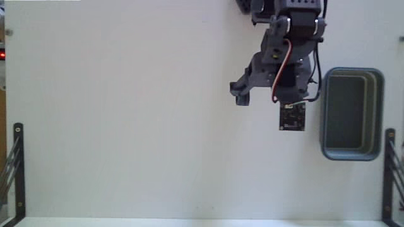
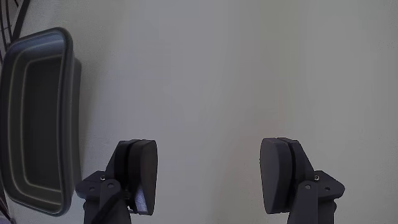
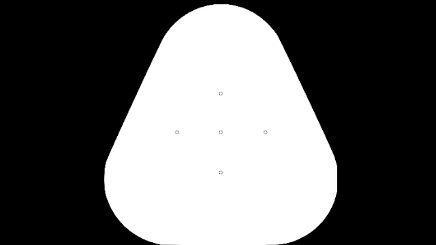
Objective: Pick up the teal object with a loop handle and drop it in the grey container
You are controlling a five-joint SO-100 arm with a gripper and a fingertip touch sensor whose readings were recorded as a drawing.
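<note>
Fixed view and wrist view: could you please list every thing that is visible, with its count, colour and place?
grey container: one, grey-blue rim with darker inside, at the right edge of the table in the fixed view, at the left edge in the wrist view; nothing shows inside it.
table: one, white, fills both views.
black brackets: two, at the lower left and lower right corners of the fixed view.
teal object with a loop handle: none visible in either view.
arm: one, dark grey, reaches in from the top of the fixed view, beside the container.
end effector: one, dark grey, open and holding nothing, over bare table.
</note>
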